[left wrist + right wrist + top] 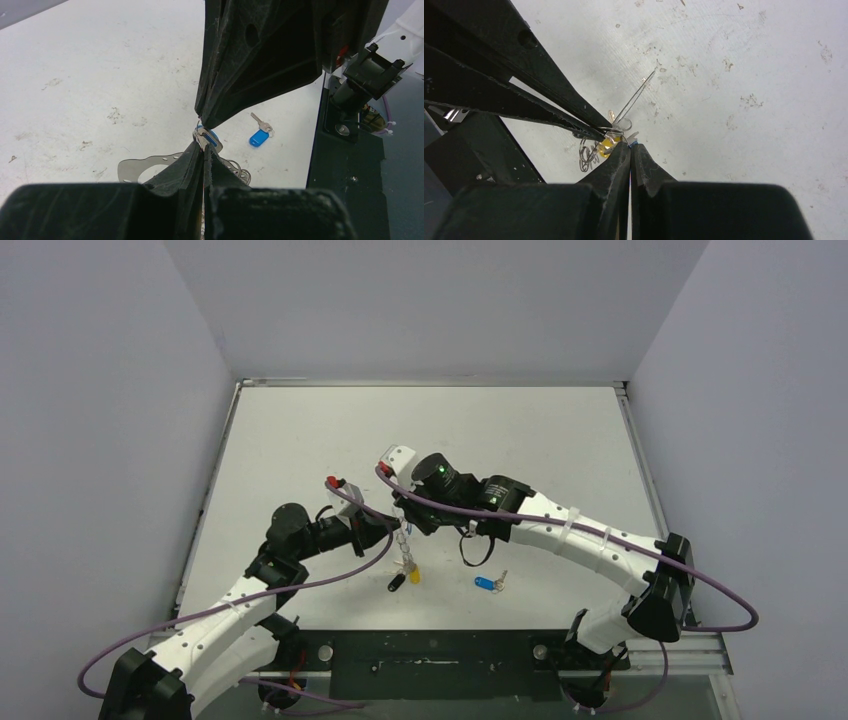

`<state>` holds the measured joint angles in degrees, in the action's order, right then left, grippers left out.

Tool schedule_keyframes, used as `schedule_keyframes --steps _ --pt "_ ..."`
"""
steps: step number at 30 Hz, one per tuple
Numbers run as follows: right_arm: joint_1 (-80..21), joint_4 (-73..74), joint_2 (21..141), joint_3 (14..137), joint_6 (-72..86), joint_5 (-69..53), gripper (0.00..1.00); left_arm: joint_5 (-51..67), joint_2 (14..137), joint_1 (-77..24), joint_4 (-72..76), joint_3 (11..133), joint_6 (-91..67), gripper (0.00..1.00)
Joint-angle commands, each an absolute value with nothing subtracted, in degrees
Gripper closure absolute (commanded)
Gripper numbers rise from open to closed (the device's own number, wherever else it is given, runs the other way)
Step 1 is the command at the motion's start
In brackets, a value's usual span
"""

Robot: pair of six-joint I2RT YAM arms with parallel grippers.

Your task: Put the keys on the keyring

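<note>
My left gripper [396,531] and right gripper [406,514] meet tip to tip above the table. In the left wrist view the left gripper [204,148] is shut on the silvery keyring wire. The thin keyring [636,97] shows edge-on in the right wrist view. My right gripper [630,144] is shut on a blue-headed key [211,137], with a blue sliver showing between its tips. A yellow key [414,575] and a black key [397,582] hang below the grippers. The yellow key also shows in the right wrist view [607,145]. A key with a blue tag [486,583] lies loose on the table, also in the left wrist view [259,137].
Small coiled wire rings [587,154] hang by the yellow key. A black loop [476,552] hangs under the right arm. The dark base plate [440,650] runs along the near edge. Grey walls close off the white table [520,430] on three sides.
</note>
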<state>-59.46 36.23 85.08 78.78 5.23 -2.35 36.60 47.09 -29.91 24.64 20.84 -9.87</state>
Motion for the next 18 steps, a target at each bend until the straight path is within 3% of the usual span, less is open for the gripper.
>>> schedule_keyframes --steps 1,18 --pt "-58.29 33.80 85.38 79.44 6.41 -2.07 1.00 37.53 45.85 -30.14 27.60 21.84 -9.89 1.00" --pt "-57.04 31.76 81.96 76.25 4.69 -9.78 1.00 37.27 45.58 -30.15 27.60 21.44 -9.18 1.00"
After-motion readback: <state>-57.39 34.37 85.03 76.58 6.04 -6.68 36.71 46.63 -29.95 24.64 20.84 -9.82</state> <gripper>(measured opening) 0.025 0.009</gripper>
